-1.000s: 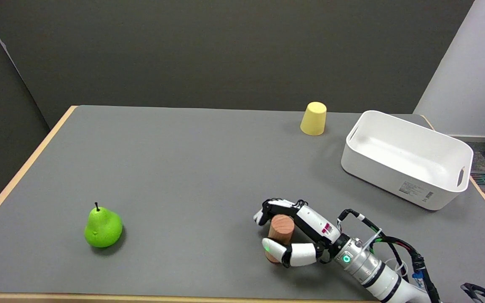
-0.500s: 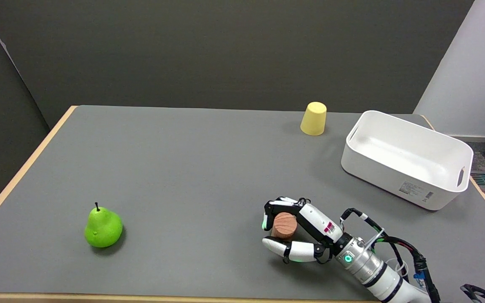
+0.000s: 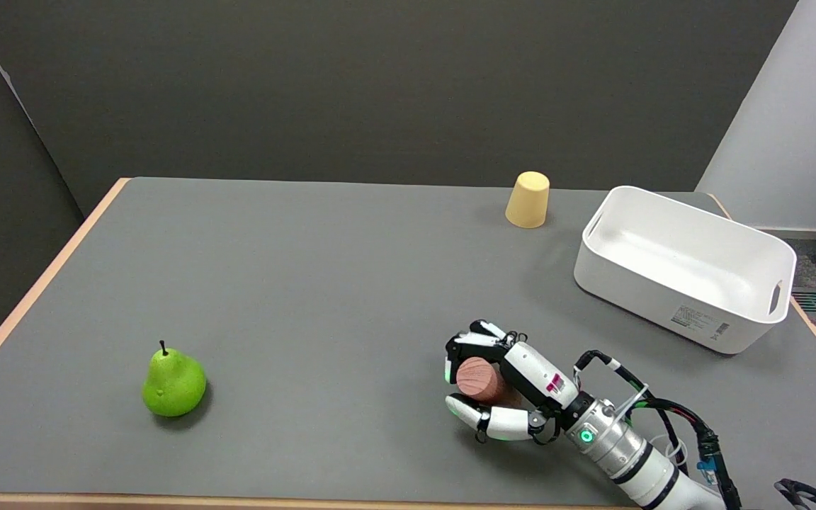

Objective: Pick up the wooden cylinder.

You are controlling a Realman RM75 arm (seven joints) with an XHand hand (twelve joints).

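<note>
The wooden cylinder (image 3: 479, 379) is a short reddish-brown peg, tilted with its round end face toward the camera. My right hand (image 3: 503, 386) holds it near the table's front, right of centre, with fingers wrapped over its top and the thumb under it. A shadow lies on the grey table (image 3: 309, 283) below the hand, and the cylinder's lower part is hidden behind the thumb, so I cannot tell whether it touches the table.
A green pear (image 3: 173, 382) stands at the front left. An upturned yellow cup (image 3: 528, 200) sits at the back, right of centre. A white bin (image 3: 684, 265) stands at the right. The table's front edge runs just below the hand.
The cylinder stood upright on the table between the fingers a second ago; now it is tilted in the closed hand and sits slightly higher. The hand's fingers curled in around it.
</note>
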